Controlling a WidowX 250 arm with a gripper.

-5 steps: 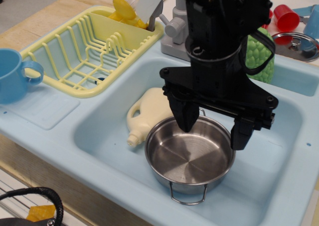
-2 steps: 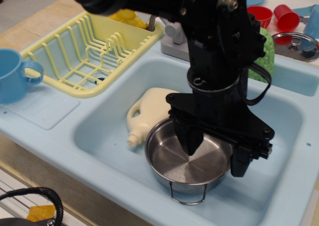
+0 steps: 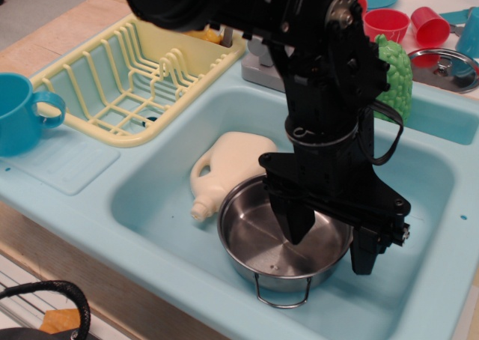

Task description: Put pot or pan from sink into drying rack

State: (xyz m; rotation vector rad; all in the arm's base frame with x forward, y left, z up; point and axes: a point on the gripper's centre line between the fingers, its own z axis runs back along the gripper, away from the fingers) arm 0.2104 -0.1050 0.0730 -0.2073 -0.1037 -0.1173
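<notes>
A shiny round steel pot [image 3: 266, 243] with wire loop handles sits in the light blue sink [image 3: 150, 205], its near handle [image 3: 282, 293] pointing toward me. My black gripper [image 3: 329, 239] is open and low over the pot's right side. One finger [image 3: 298, 220] is inside the pot and the other finger [image 3: 367, 254] is outside the right rim, so the jaws straddle the rim. The pale yellow drying rack [image 3: 127, 78] stands at the back left, apart from the gripper.
A cream bottle [image 3: 224, 164] lies in the sink against the pot's left side. A blue mug [image 3: 19, 111] stands left of the rack. A green textured object [image 3: 393, 74], red cups [image 3: 430, 22] and a steel lid [image 3: 449, 63] are at the back right.
The gripper has come down and slightly right, from above the pot to straddling its right rim. The pot and bottle have not moved.
</notes>
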